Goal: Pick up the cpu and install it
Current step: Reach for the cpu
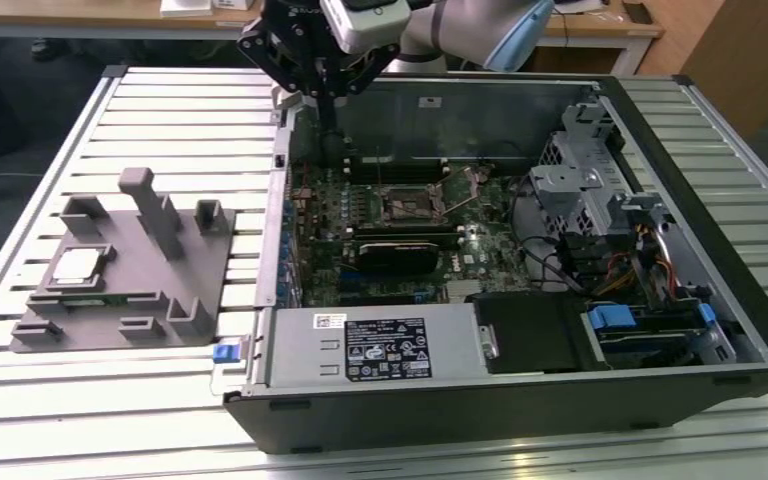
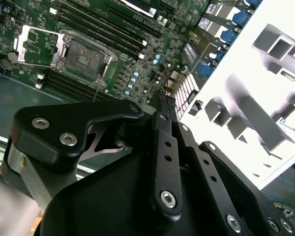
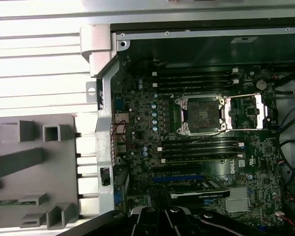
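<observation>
- Exterior view: the cpu (image 1: 77, 265) lies on the grey fixture (image 1: 144, 285), at the left of the frame.
- The gripper (image 1: 332, 115) hangs top centre over the computer case (image 1: 518, 400), seemingly closed on nothing.

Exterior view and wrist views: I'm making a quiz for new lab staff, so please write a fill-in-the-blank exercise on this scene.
1. The small flat silvery-white square cpu lies on the grey plastic ____, at the exterior view's left.
2. The dark square socket frame on the green motherboard stands open and ____.
3. The black gripper hangs over the open computer ____, apart from the cpu.
Missing words: fixture; empty; case.
</observation>
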Robot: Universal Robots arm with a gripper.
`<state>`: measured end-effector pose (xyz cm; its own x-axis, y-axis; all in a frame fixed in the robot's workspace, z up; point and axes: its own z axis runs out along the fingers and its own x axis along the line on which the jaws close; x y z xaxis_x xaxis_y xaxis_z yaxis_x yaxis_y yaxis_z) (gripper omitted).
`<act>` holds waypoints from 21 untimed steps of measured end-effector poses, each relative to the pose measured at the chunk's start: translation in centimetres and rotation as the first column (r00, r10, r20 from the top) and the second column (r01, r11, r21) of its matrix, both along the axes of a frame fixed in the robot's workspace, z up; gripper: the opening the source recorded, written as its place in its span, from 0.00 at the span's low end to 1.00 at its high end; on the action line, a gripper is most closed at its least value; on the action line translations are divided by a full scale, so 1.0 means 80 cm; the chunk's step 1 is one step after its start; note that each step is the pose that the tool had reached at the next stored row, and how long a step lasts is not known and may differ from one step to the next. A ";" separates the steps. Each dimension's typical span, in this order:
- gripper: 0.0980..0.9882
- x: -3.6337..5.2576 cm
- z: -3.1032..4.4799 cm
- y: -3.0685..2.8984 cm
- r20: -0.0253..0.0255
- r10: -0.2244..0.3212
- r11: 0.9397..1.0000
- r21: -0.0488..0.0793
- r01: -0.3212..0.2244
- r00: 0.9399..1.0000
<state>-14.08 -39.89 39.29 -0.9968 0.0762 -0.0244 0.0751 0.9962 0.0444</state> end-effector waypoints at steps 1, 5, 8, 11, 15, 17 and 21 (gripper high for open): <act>0.01 0.000 0.0000 0.0000 0.000 0.000 1.000 0.000 0.000 1.000; 0.01 -0.002 -0.0001 0.0000 0.000 0.000 1.000 0.000 0.000 1.000; 0.01 -0.003 -0.0001 0.0000 0.000 0.000 1.000 0.000 0.000 1.000; 0.01 -0.004 -0.0001 0.0000 0.000 0.000 1.000 0.000 0.000 1.000; 0.01 -0.006 -0.0002 0.0000 0.000 0.000 1.000 0.000 0.000 1.000; 0.01 -0.006 -0.0001 0.0000 0.000 0.000 1.000 0.000 0.000 1.000; 0.01 -0.008 -0.0002 0.0000 0.000 0.000 1.000 0.000 0.000 1.000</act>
